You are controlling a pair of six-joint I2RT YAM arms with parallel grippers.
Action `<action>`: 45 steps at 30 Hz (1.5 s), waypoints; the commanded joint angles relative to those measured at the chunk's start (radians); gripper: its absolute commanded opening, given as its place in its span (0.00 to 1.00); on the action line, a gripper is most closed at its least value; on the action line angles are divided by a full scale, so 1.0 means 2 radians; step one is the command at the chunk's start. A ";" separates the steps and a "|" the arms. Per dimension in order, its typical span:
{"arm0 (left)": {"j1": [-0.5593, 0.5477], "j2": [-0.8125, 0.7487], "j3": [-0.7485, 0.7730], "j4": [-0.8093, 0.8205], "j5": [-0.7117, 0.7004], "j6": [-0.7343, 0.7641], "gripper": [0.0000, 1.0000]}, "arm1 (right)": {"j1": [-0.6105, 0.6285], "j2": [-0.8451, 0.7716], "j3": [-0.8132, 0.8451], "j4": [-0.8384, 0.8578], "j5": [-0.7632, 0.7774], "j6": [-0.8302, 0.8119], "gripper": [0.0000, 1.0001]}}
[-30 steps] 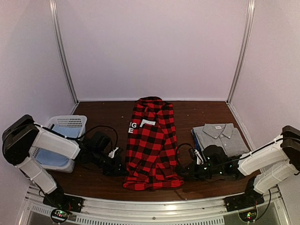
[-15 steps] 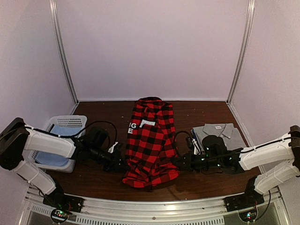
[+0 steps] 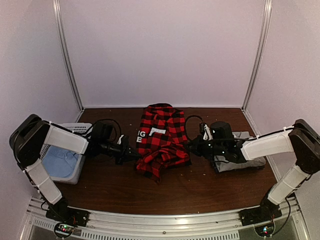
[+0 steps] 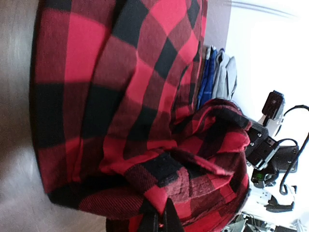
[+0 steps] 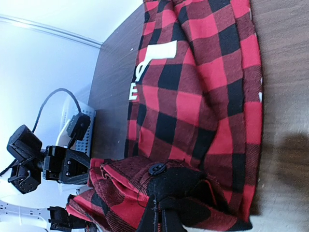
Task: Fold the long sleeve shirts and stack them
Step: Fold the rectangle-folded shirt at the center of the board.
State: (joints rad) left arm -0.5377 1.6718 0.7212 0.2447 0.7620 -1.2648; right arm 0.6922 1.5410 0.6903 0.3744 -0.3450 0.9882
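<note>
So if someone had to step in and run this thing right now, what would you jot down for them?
Left gripper: shut on the flannel at its near hem, left side.
Right gripper: shut on the same hem, right side.
The flannel lies mid-table, collar at the far end, near hem bunched over its lower half, mid-fold.
The grey shirt is on the right, partly hidden under the right arm, and looks folded.
Left to do: finish folding the flannel, put it on the stack at the right, then fold and stack the light blue shirt from the basket.
</note>
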 commanded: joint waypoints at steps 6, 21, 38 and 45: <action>0.043 0.124 0.090 0.090 -0.005 -0.024 0.00 | -0.049 0.126 0.077 0.040 -0.031 -0.032 0.00; 0.045 0.128 0.090 0.071 -0.046 -0.020 0.00 | -0.062 0.165 0.112 0.020 -0.038 -0.057 0.10; 0.045 0.045 0.101 -0.015 -0.093 0.082 0.59 | -0.065 0.107 0.132 -0.078 -0.020 -0.115 0.68; 0.043 0.018 0.097 -0.057 -0.091 0.139 0.59 | -0.063 0.091 0.132 -0.110 -0.009 -0.138 0.74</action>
State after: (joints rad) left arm -0.4534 1.7645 0.8978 0.1932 0.6010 -1.0966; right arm 0.5705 1.7771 0.9436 0.2127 -0.4030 0.7582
